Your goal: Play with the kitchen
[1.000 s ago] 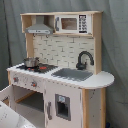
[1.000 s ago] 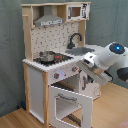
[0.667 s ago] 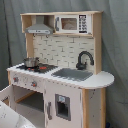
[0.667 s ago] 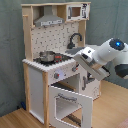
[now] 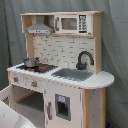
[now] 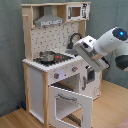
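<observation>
Rising at the front of the kitchen, the arm has moved over the last second: in the second exterior view it has risen, with little sideways shift, its wrist now hanging over the counter edge above the oven door, which hangs open. The gripper points down at a slant, high above that door; whether its claw is spread or holds anything I cannot tell. Further back on the stove sits a small pot, beyond it the faucet, sink and grey hood. Judging by the arm's position, play with the stove or oven is about to start.
</observation>
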Controlling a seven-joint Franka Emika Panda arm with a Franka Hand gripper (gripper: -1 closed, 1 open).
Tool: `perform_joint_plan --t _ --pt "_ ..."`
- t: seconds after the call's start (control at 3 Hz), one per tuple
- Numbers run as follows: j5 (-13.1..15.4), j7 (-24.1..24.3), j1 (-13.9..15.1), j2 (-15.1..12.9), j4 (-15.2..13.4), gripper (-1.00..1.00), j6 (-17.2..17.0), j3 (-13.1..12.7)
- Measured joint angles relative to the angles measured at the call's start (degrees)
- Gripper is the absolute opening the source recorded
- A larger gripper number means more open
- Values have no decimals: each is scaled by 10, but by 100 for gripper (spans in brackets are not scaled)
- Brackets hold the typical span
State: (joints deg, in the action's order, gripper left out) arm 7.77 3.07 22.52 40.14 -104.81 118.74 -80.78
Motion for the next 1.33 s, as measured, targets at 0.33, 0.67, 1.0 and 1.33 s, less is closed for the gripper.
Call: perform_joint_plan --t 0.33,0.67,1.0,1.33 --pt "-13 7 26 -11 46 100 -18 5" --pt "-16 3 68 -39 72 100 -6 -5" --pt "-16 -5 106 -81 88 100 -1 -18" --pt "-16 -8 129 -131 111 100 -11 -36"
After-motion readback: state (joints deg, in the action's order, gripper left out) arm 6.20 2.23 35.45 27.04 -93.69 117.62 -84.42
